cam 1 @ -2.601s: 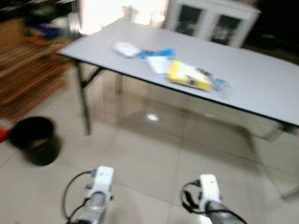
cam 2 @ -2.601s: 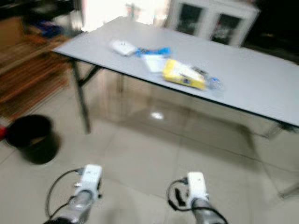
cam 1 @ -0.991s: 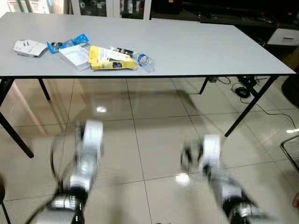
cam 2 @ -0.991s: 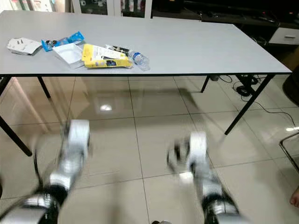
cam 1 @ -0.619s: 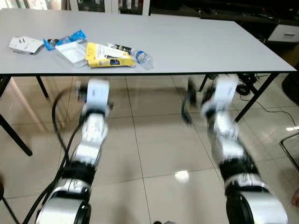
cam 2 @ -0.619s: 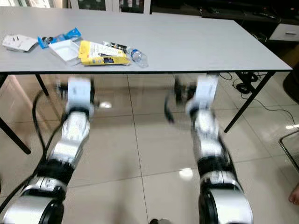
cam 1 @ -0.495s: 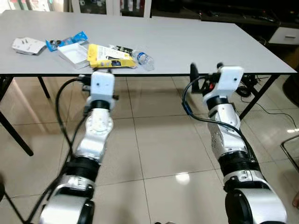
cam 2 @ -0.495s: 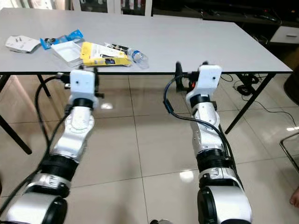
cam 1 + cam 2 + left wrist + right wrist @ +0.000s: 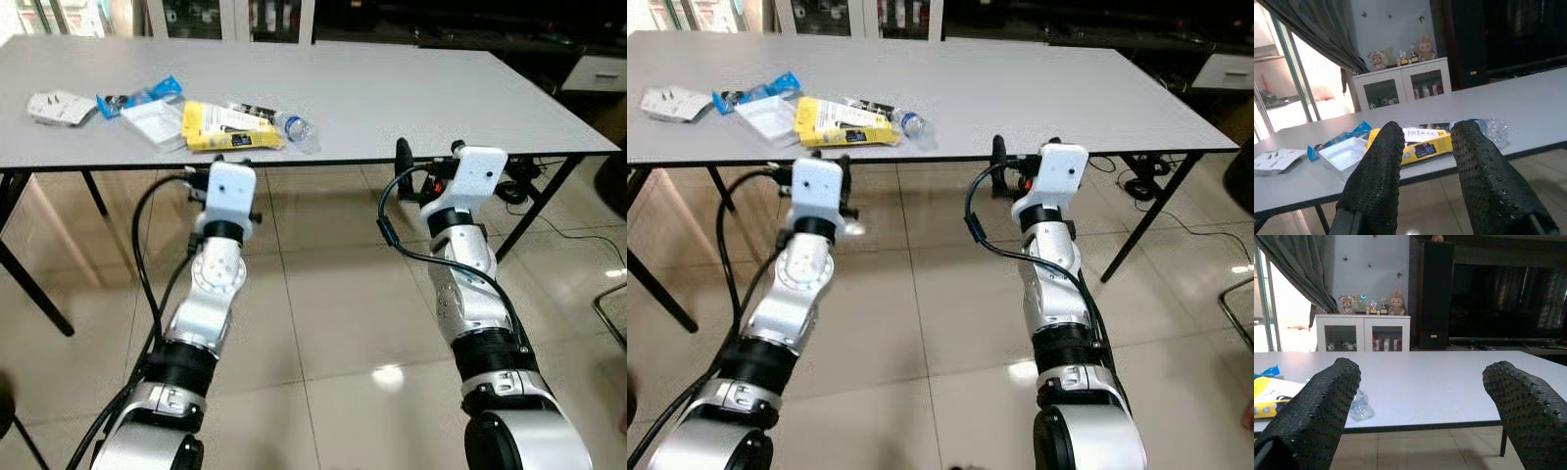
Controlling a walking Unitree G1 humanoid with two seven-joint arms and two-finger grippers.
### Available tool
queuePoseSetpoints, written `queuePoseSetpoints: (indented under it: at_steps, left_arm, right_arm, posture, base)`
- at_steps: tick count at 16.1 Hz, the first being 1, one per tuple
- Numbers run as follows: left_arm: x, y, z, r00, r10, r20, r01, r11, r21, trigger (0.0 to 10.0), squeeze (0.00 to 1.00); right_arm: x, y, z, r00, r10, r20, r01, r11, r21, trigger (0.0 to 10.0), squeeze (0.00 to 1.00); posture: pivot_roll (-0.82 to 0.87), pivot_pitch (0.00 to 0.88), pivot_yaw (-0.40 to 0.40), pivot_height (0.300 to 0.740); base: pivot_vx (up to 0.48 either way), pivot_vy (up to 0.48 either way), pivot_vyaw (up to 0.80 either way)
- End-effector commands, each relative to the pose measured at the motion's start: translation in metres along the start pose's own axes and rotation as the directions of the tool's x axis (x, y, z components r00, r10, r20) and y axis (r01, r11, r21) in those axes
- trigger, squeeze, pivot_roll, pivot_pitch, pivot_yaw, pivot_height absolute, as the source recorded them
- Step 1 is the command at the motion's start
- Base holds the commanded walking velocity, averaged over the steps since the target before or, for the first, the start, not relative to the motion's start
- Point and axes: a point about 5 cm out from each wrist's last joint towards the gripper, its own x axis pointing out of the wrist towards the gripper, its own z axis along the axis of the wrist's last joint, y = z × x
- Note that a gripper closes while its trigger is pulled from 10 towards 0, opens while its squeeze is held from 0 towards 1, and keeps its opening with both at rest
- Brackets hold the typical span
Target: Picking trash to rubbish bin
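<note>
Long grey rectangular desk on black folding legs, standing on glossy beige floor tiles. Trash clustered near the desk's left front edge: flat yellow printed packet, crumpled clear plastic bottle just beside it on the right, white shallow tray and blue wrapper to its left, white crumpled paper furthest left, a little apart. Both silver arms raised in front of the desk edge, touching nothing. Left gripper above table height in front of the edge, near the yellow packet, fingers released with a narrow gap and holding nothing. Right gripper higher than the front edge further right, well apart from the trash, fingers spread wide and empty. White glass-door cabinet against the wall behind the desk.
</note>
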Motion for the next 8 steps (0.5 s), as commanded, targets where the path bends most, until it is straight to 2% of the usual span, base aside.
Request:
queuePoseSetpoints:
  at_steps: [1,8]
  left_arm:
    - [0.0037,-0.0005,0.0087,1.000,0.004,0.022,-0.004,1.000,-0.003,10.0,0.00]
    - [0.0031,0.0017,0.0142,0.999,0.015,0.031,-0.015,1.000,-0.010,10.0,0.00]
  right_arm:
    - [-0.0006,-0.0014,0.0029,1.000,-0.003,0.004,0.003,1.000,0.003,10.0,0.00]
    - [0.0020,0.0053,0.0029,1.000,0.012,-0.021,-0.012,1.000,-0.011,10.0,0.00]
  posture:
    - [-0.03,0.000,-0.102,0.740]
    - [-0.02,0.000,-0.095,0.740]
  base:
    - [0.319,0.000,0.00]
    - [0.344,0.000,0.00]
